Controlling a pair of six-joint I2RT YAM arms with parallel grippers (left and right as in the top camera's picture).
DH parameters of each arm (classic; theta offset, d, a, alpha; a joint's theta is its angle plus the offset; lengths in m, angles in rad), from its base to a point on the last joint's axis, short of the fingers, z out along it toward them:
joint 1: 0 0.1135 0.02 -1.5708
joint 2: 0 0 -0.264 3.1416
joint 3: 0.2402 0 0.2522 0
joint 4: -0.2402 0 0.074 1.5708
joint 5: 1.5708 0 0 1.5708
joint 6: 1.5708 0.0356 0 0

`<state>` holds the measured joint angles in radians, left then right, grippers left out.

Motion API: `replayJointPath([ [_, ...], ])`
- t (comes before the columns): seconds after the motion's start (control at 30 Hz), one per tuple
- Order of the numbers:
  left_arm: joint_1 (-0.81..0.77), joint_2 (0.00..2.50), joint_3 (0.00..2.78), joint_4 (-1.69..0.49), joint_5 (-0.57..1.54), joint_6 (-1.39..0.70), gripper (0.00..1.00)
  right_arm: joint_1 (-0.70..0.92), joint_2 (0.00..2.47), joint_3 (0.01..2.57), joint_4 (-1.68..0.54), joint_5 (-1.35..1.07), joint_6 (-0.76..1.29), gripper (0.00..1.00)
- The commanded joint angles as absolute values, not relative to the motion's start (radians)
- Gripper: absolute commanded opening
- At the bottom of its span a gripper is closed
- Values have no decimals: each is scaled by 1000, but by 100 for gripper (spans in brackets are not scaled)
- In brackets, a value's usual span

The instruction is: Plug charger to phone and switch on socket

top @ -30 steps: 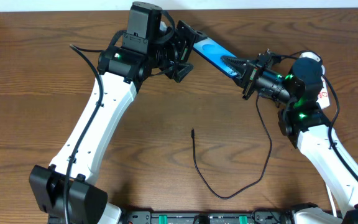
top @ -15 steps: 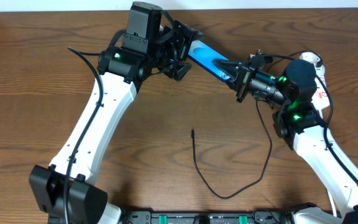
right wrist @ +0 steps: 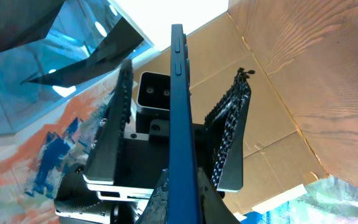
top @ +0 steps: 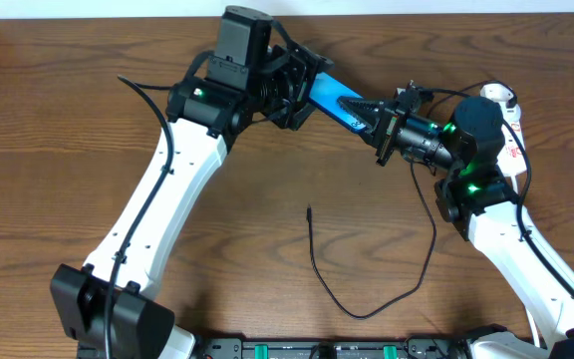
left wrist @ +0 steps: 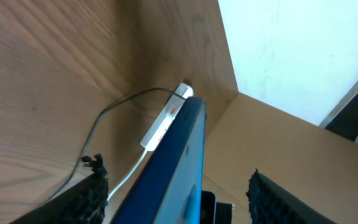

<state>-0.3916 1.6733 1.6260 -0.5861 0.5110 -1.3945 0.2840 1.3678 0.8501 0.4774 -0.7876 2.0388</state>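
The phone [top: 329, 92] looks lifted off the bench [top: 68, 130] and turned with its broad blue face up, bridging the 2 arms. The right tool [top: 363, 107] is clenched on the phone's end nearer its own arm. The left tool [top: 310, 88] stands released astride the phone's other end, with 1 finger [right wrist: 120, 118] beside each flat face. Both wrist views show a gap next to the glass, so that tool grips nothing. The phone should handle as a stiff, slim, fairly light slab with smooth faces that could slide in a loose pinch, and its screen would not forgive a drop or a hard squeeze. The safe hold is probably across the 2 flat faces near 1 end, firm but not crushing, with the port edge left clear. Which end carries the port cannot be told here. The charger [top: 319, 274] lies on the bench well apart from the phone, on the robot's side of it, and its plug tip [top: 309, 210] points back toward the phone. It is light and limp, so it is best taken just behind the tip, where it is stiffest; held farther back, the tip would likely droop and miss. The socket [left wrist: 162, 122] lies past the phone's right-tool end, partly under that arm, and its switch is too small to make out.
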Motion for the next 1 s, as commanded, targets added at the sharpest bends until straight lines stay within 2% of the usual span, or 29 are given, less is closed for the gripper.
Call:
replayJointPath([
  [0.0, -396, 1662, 1636, -585, 481, -1401, 66, 290, 1361, 872, 509, -788, 2050, 1],
  [0.3, -396, 1662, 1636, -585, 477, -1402, 48, 290, 1361, 872, 531, -792, 2050, 1],
  [0.47, -396, 1663, 1636, -584, 477, -1417, 31, 290, 1361, 872, 531, -800, 2050, 1],
  [0.77, -396, 1662, 1636, -585, 477, -1428, 8, 290, 1361, 872, 531, -804, 2050, 1],
  [0.97, -396, 1663, 1636, -585, 477, -1428, 8, 290, 1361, 872, 531, -804, 2050, 1],
])
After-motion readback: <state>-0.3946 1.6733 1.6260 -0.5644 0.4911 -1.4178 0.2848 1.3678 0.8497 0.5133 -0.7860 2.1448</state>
